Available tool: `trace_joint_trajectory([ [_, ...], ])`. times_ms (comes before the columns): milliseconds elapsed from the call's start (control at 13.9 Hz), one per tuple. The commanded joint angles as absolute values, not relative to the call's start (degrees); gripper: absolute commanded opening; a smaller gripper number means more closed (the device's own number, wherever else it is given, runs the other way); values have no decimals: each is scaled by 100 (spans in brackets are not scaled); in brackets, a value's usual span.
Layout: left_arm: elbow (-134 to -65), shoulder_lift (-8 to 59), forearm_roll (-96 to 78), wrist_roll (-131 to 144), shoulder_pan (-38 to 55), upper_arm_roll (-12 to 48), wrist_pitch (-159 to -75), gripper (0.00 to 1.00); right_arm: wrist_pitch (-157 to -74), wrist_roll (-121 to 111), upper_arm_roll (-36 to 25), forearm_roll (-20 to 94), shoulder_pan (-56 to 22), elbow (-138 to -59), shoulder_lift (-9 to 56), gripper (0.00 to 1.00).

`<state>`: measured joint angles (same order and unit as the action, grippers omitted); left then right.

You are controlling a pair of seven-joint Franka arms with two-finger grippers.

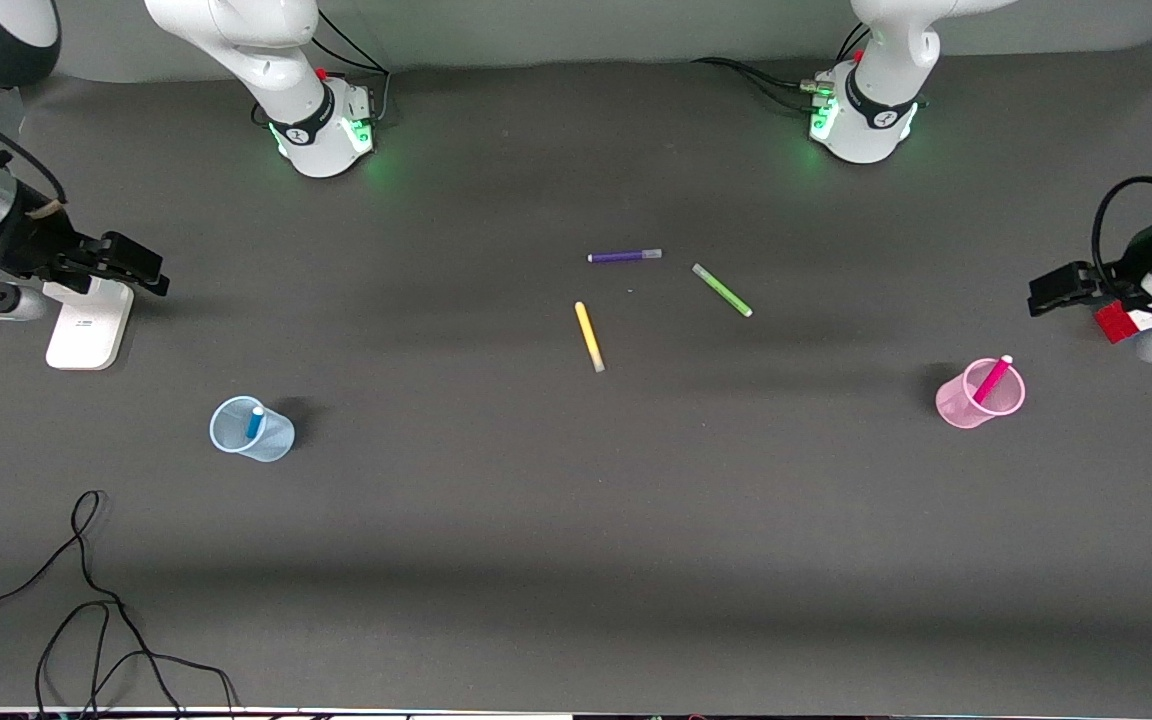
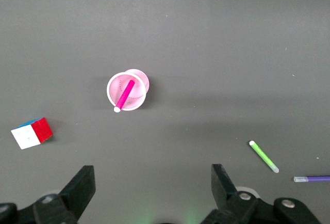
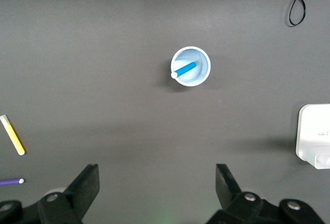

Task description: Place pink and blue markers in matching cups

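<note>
The blue marker [image 1: 255, 421] stands slanted inside the pale blue cup [image 1: 252, 430] toward the right arm's end of the table; the right wrist view shows the marker [image 3: 184, 69] in that cup [image 3: 191, 66]. The pink marker [image 1: 992, 380] leans inside the pale pink cup [image 1: 980, 395] toward the left arm's end; the left wrist view shows this marker [image 2: 124, 95] and cup [image 2: 128, 91] too. My right gripper [image 1: 141, 268] [image 3: 157, 180] is open and empty, over the table by a white block. My left gripper [image 1: 1051, 290] [image 2: 153, 180] is open and empty, over the table by a colour cube.
A yellow pen [image 1: 589, 336], a green pen [image 1: 722, 290] and a purple pen [image 1: 624, 256] lie mid-table. A white block [image 1: 88, 322] lies under the right arm. A colour cube [image 1: 1121, 320] [image 2: 32, 132] lies under the left arm. A black cable [image 1: 86, 600] loops at the near edge.
</note>
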<state>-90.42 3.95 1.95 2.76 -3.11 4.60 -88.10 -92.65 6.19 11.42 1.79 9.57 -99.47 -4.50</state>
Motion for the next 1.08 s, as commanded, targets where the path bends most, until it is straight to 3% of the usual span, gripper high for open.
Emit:
trace_joint_trajectory([
  [0, -9255, 202, 123, 308, 9, 141, -8886, 100, -9264, 545, 714, 70, 600, -9819, -422, 100],
  [359, -9246, 141, -9, 272, -18, 141, -8921, 100, -9018, 597, 28, 97, -200, -9282, -133, 100],
  [719, -9281, 141, -26, 272, 9, 141, -8965, 100, -8763, 580, -44, 229, -368, -9018, 44, 100],
  [1007, -9281, 149, -9, 272, 18, 141, -8921, 100, -8763, 580, -439, 229, -747, -9009, 88, 100],
])
